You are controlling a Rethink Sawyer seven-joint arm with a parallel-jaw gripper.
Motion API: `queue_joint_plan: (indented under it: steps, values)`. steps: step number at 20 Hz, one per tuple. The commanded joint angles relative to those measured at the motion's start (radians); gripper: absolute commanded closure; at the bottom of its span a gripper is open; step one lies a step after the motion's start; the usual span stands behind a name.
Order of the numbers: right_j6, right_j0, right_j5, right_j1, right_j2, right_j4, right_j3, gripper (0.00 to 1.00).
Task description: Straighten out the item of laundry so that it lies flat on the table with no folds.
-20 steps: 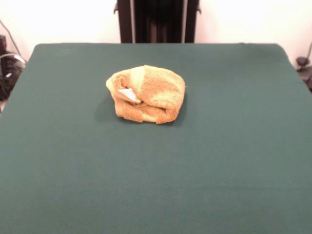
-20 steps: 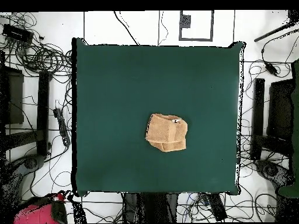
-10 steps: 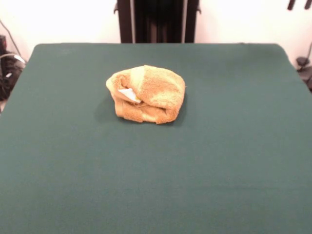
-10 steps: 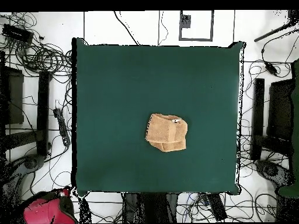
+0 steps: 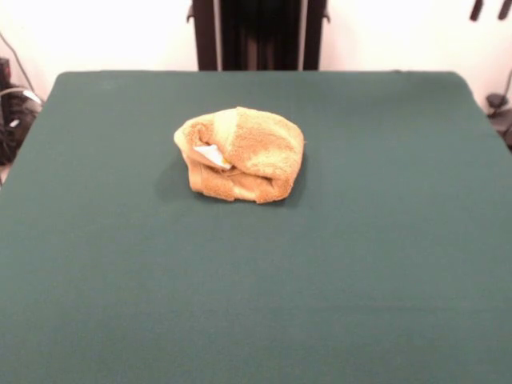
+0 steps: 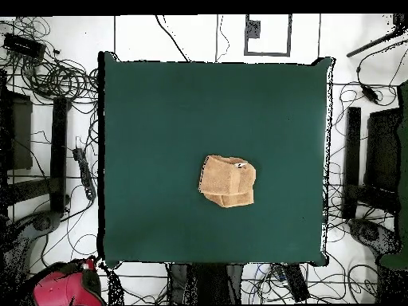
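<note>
The item of laundry [image 5: 241, 154] is an orange-tan terry towel, crumpled and folded into a thick bundle a little behind the middle of the table [image 5: 256, 288]. A small white tag shows in a fold on its left side. In the overhead view the towel [image 6: 227, 181] lies right of the middle of the table [image 6: 159, 119]. My gripper [image 5: 491, 8] shows only as two dark fingertips [image 5: 478, 9] standing apart at the top right edge, far from the towel and empty. The red arm [image 6: 64, 288] sits off the table's bottom left corner in the overhead view.
The robot's black pedestal [image 5: 258, 34] stands behind the table's far edge. Cables and dark stands [image 6: 56, 151] lie on the floor around the table. Dark gear sits at the left edge [image 5: 12, 112].
The gripper's tips have come into the front view at the top right. The red arm has shifted a little in the overhead view. The towel has not moved.
</note>
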Motion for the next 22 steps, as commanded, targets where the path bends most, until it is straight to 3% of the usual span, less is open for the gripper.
queue_joint_plan:
  steps: [1,22]
  values:
    - [0.32,0.011,-0.073,0.021,0.048,0.093,0.077,0.0]
    - [0.265,-0.085,-0.175,0.086,0.089,0.101,0.108,0.0]
